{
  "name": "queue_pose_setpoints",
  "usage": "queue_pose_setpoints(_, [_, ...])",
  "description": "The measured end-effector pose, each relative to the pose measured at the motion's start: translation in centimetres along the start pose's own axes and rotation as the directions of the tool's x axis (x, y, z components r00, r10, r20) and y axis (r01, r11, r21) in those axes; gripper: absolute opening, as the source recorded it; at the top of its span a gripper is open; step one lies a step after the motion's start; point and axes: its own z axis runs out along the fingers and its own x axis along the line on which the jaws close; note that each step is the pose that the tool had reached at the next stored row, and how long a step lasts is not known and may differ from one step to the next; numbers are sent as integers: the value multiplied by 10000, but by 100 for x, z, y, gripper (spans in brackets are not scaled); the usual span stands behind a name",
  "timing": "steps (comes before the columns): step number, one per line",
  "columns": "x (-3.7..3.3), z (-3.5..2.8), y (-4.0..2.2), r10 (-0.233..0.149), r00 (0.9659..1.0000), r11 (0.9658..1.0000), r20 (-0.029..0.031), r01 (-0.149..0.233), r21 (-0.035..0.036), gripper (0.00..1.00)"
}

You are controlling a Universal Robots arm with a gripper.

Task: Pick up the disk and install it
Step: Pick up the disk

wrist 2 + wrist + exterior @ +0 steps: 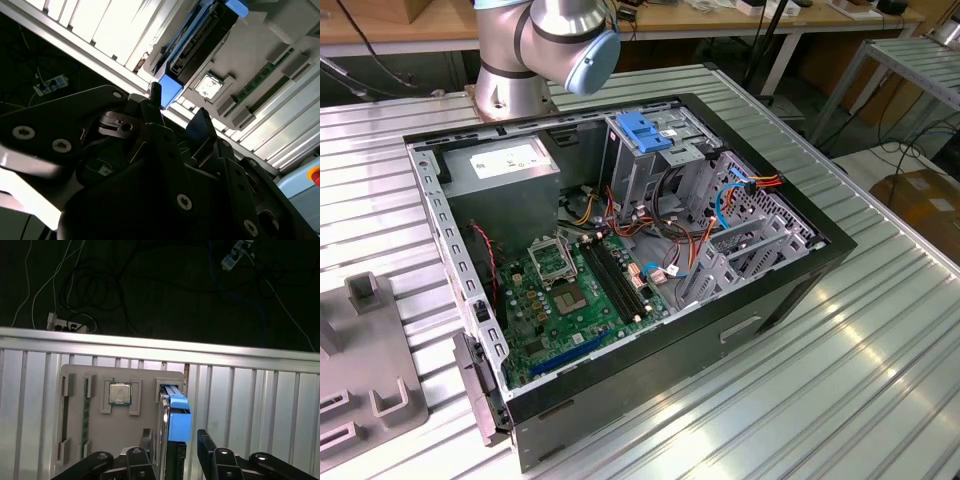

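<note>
Your claw [175, 437] is part open and has hold of nothing. Its two fingers [206, 442] are still above the disk [179, 417], which sits on edge in a slot of the grey fixture tray [100, 440], blue carrier end below the tips. In the second wrist view the claw [177, 107] is just short of that blue end [170, 90], and the rest of the disk [200, 35] runs away beyond the tips.

The line-up looks uneven. One finger seems close to lined up with the disk's metal side while the other is set wider of the blue plastic, though neither one is down beside the disk yet. If you come down and close like this, the near finger probably lands first and shoves the disk sideways in its slot, so it cocks or jams against the slot wall.

Watch the plastic too. Pinch only the blue rail and it may flex and let the disk slip.

The processor chip [120, 393] lies just outside the nearer finger, with the memory stick [86, 415] beyond it, and a drift that way could knock either.

Over in the open computer case [820, 245], loose cables [700, 235] crowd the drive cage [650, 165], so a crooked grip risks a snag there.
</note>
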Motion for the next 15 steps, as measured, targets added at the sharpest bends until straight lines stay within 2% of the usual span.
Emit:
queue_pose_setpoints(1, [1, 23, 0, -1, 10000, 10000, 0, 1, -1, 48])
queue_pose_setpoints(2, [4, 97, -1, -2, 10000, 10000, 7, 2, 0, 48])
queue_pose_setpoints(4, [5, 156, -2, -2, 10000, 10000, 12, 2, 1, 49])
queue_pose_setpoints(5, [6, 184, -3, -2, 10000, 10000, 14, 2, 1, 56])
queue_pose_setpoints(7, [8, 239, -3, -2, 10000, 10000, 14, 2, -4, 56])
queue_pose_setpoints(13, [11, 356, -4, 36, 10000, 10000, 15, -36, -4, 56])
queue_pose_setpoints(15, [10, 394, 20, 69, 10000, 10000, 15, -69, -6, 56])
